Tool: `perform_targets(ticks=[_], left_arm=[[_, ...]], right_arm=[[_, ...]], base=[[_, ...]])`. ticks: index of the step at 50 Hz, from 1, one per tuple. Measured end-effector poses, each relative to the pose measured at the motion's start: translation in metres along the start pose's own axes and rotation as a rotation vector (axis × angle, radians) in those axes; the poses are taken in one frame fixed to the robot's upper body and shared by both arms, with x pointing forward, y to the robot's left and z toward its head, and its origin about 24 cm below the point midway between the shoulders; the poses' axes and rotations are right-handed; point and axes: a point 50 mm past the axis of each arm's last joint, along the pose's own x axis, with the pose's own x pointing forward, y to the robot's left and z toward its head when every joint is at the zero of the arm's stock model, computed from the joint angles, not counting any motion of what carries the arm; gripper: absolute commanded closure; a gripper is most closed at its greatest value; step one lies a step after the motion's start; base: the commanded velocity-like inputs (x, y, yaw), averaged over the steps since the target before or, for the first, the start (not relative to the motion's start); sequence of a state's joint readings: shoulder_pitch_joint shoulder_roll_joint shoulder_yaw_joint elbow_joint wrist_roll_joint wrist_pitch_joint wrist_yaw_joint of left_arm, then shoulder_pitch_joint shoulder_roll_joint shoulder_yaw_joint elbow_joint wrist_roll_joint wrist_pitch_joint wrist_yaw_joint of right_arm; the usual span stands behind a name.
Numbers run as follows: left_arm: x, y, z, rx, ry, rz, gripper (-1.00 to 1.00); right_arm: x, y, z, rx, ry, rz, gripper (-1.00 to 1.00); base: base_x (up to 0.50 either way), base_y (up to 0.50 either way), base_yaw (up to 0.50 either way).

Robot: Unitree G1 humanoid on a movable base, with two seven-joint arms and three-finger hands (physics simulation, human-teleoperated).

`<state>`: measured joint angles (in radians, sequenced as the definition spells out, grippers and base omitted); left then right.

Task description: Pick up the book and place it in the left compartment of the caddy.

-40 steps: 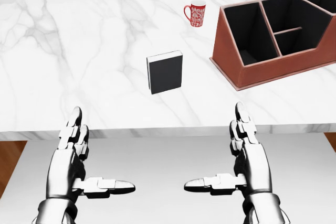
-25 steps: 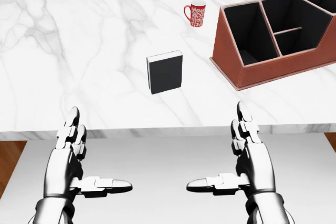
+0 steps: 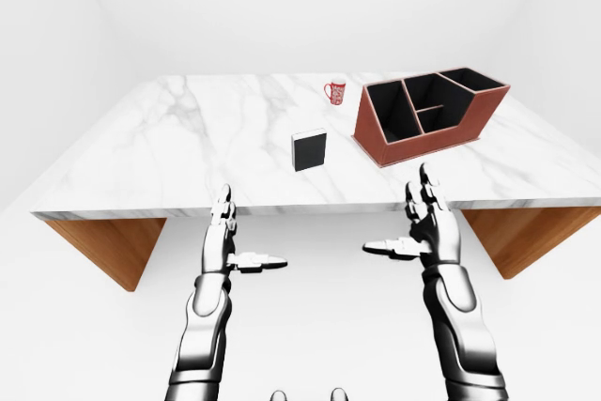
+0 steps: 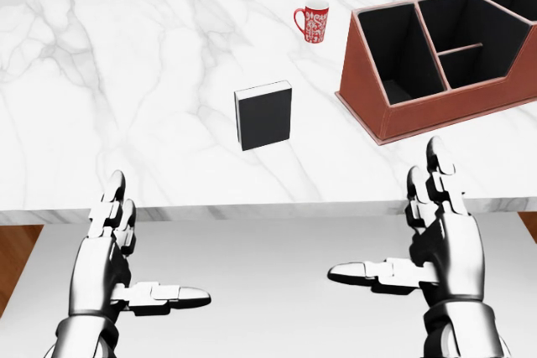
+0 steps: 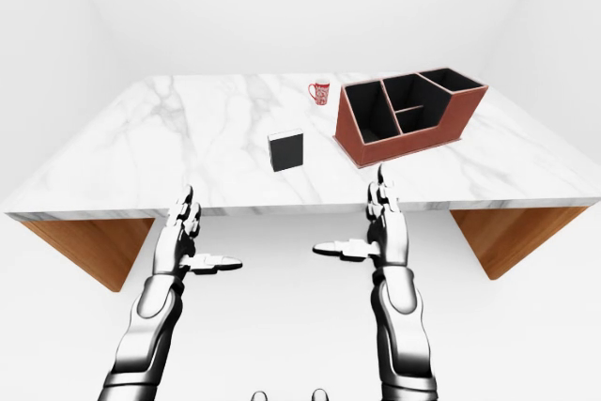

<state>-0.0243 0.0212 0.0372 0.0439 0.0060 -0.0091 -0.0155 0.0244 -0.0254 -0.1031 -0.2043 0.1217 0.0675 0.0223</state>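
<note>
Change since the earlier frames: right hand (image 4: 440,245) has shifted up and toward the right of the head view, its fingertips now overlapping the table's near edge; left hand (image 4: 113,262) stays where it was; camera unmoved.

Room: plain white walls and a white floor (image 3: 310,326).

Table (image 3: 188,138): white marble top with grey veining, brown wood panels under each end.

Caddy (image 4: 436,56): reddish-brown shell, black inside, on the right part of the top; a long left compartment (image 4: 394,52) and smaller ones to its right.

Book (image 4: 263,116): black cover, white page edge, near the middle of the table, left of the caddy and apart from it, touched by nothing.

Mug (image 4: 313,21): red and white patterned, toward the top of the head view, above the book, near the caddy's left corner.

Hands: both below the table edge, fingers extended upward, thumbs pointing inward toward each other, holding nothing.
</note>
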Motion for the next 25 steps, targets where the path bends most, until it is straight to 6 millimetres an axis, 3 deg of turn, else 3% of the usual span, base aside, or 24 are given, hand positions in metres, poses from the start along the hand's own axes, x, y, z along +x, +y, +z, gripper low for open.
perform_targets(ticks=[8,25], left_arm=[[-0.001,0.001,0.000,0.021,0.003,0.013,-1.00],[-0.001,0.002,0.000,0.023,0.002,0.024,-1.00]], right_arm=[[0.004,-0.014,0.014,0.042,-0.048,-0.030,-1.00],[0.005,-0.058,0.074,0.058,-0.289,-0.143,-1.00]], base=[[0.00,0.00,0.00],[0.00,0.00,0.00]])
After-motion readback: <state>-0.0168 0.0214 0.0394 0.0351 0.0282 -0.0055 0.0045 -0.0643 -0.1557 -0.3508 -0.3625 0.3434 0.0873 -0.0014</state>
